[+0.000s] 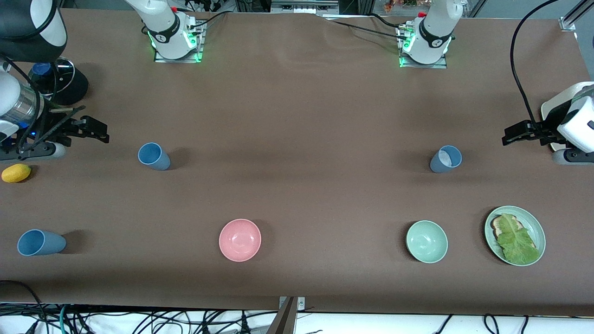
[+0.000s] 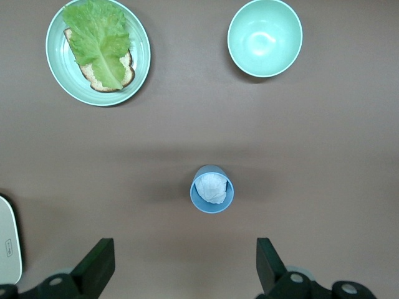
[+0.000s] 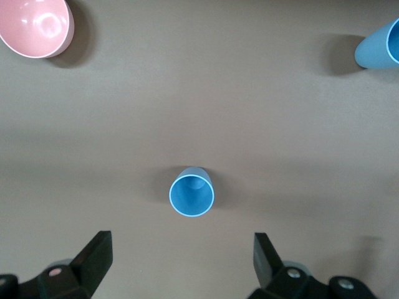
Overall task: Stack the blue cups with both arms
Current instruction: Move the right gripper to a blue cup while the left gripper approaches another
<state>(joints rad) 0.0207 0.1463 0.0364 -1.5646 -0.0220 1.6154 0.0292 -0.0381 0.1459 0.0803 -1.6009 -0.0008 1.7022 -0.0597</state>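
Observation:
A mid-blue cup (image 1: 154, 156) stands upright toward the right arm's end of the table; it also shows in the right wrist view (image 3: 191, 192). A slate-blue cup (image 1: 445, 159) with a whitish inside stands toward the left arm's end, and it shows in the left wrist view (image 2: 212, 189). My right gripper (image 1: 95, 130) hangs open and empty over the table beside the mid-blue cup, which lies ahead of its jaws (image 3: 182, 246). My left gripper (image 1: 510, 135) hangs open and empty beside the slate-blue cup (image 2: 185, 249).
A third blue cup (image 1: 41, 242) sits near the front edge at the right arm's end. A pink bowl (image 1: 240, 240), a mint-green bowl (image 1: 427, 241) and a green plate (image 1: 492, 222) with bread and lettuce line the front. A yellow fruit (image 1: 16, 172) lies under the right arm.

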